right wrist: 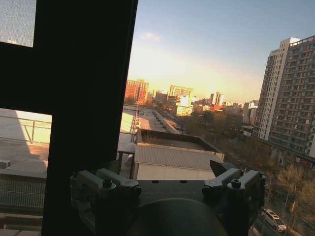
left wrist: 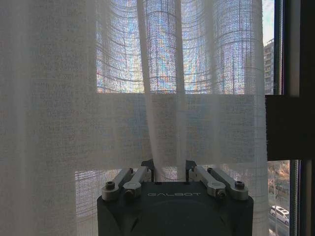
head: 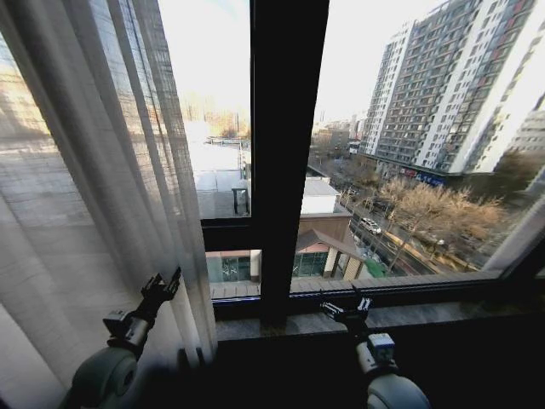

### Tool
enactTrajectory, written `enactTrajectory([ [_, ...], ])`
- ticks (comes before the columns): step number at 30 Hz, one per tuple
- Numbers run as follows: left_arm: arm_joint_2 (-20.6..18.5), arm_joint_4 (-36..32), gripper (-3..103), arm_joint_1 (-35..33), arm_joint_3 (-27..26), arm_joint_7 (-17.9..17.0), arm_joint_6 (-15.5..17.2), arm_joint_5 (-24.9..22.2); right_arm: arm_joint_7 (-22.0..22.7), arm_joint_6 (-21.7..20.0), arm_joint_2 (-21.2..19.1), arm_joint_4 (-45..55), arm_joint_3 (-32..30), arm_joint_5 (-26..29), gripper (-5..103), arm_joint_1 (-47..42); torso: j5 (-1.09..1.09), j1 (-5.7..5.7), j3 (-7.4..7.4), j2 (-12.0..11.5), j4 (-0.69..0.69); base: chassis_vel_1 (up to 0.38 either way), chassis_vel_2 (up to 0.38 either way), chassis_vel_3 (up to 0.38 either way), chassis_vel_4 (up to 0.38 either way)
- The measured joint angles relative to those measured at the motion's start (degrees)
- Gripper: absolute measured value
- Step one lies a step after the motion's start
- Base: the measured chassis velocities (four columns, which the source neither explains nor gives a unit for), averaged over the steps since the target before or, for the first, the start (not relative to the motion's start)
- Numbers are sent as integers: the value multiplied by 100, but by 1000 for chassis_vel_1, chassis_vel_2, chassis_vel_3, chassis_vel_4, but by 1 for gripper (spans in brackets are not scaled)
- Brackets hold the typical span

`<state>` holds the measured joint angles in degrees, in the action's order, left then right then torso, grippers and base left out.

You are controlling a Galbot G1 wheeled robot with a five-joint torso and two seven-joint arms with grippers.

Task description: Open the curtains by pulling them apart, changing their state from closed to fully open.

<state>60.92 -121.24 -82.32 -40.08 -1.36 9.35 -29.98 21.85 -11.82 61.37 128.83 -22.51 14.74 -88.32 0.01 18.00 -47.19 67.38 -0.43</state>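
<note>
Currently, the left curtain panel (head: 94,196) was seen gathered toward 9 o'clock in the head view, covering the left part of the window. The dark window frame (head: 285,153) stood at 12 o'clock, with glass bared on both sides of it and city buildings visible beyond. A pale strip at the 3–4 o'clock edge could have been the other panel pulled aside; that could not be confirmed.

The left end effector (head: 162,285) was held at 7 o'clock, right against the inner edge of the sheer fabric. In the left wrist view the fingers (left wrist: 147,169) were drawn in close, with a pleat of the curtain falling between them; it read as pinching the fabric, though actual contact was masked by the weave.

The right end effector (head: 353,308) was parked at 5 o'clock just above the window sill (head: 409,317), facing bare glass. In the right wrist view its fingers (right wrist: 224,169) appeared spread, with nothing held.

Step judged: left panel being drawn aside, task well advanced but not finished, since the fabric was not yet fully stacked at the window's left side. Next move would call for a firm pinch kept on the pleat and a sideways pull toward 9 o'clock, slow enough that the thin cloth is not slipped out of the fingers.
</note>
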Motion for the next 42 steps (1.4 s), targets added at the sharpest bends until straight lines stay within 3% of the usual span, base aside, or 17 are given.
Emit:
enactTrajectory([
  [1,0,-14,28,-17,-10,0,1,-3,25,-5,5,15,6,0,100,-4,0,0,0,0,0,0,0,0,0],
  [3,33,-76,12,-80,-45,0,1,-4,48,-15,8,41,10,-3,100,-28,0,0,0,0,-1,0,0,0,0],
  [5,47,-94,12,-99,-53,0,1,-4,50,-16,8,47,12,-6,100,-34,0,0,0,0,0,0,0,0,0],
  [8,122,-233,1,-239,-125,-3,2,2,45,-44,-17,84,20,-75,100,-46,0,0,0,0,0,0,0,0,0],
  [28,352,-698,0,-645,-360,-47,-11,122,35,-110,-176,147,144,-210,100,-16,1,-1,0,0,-1,21,19,-15,-20],
  [42,348,-877,0,-821,-452,-157,-19,148,16,-91,-174,162,283,-213,100,-7,1,-1,0,0,-1,245,232,-244,-238],
])
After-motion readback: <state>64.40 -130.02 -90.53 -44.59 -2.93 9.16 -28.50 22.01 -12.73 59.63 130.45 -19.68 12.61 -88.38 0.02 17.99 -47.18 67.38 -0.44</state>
